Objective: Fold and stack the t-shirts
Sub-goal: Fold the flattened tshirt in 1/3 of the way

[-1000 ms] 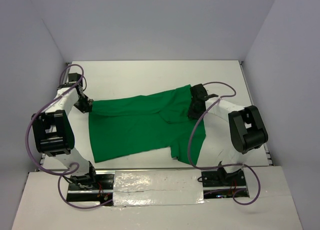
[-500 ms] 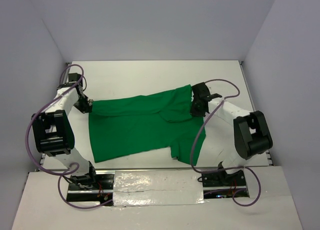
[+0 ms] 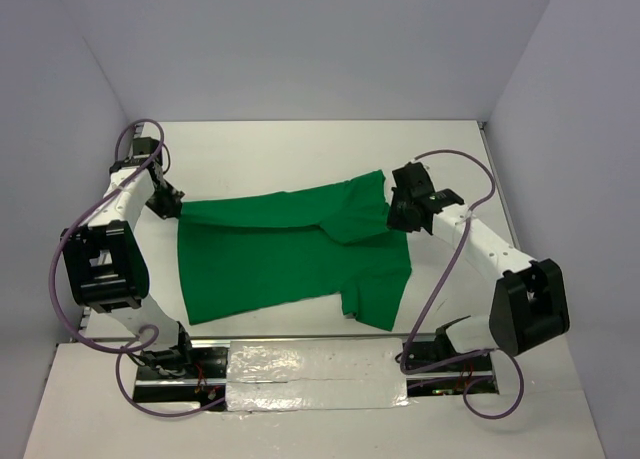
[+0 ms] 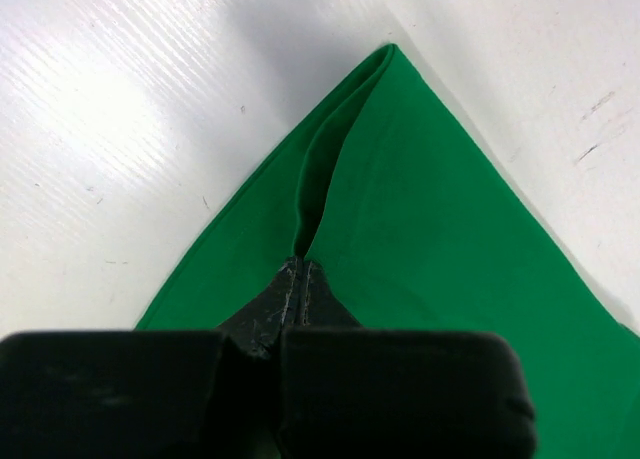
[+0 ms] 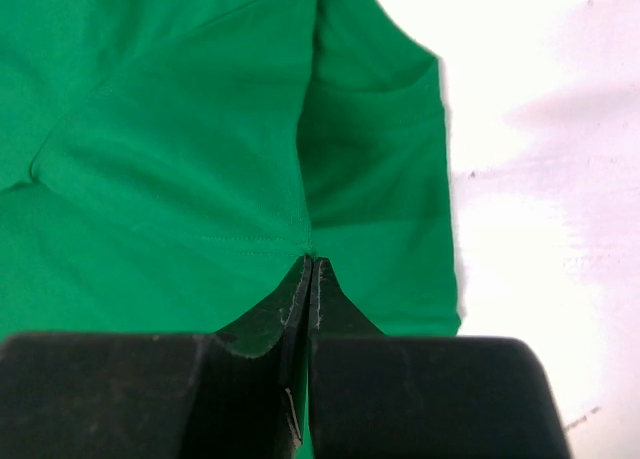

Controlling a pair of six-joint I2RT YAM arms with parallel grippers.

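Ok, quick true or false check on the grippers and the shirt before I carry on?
1. The left gripper is shut on a corner of the t-shirt. True.
2. The right gripper hangs open above the cloth. False: it is shut on the t-shirt's edge.
3. A second shirt lies on the table. False: only the one green t-shirt is there.
4. The t-shirt stretches from one gripper to the other. True.

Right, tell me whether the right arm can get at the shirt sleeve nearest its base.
Probably, but not at once: the right gripper is shut on the far edge of the t-shirt and must let go first. The sleeve lies uncovered, nothing in the way.
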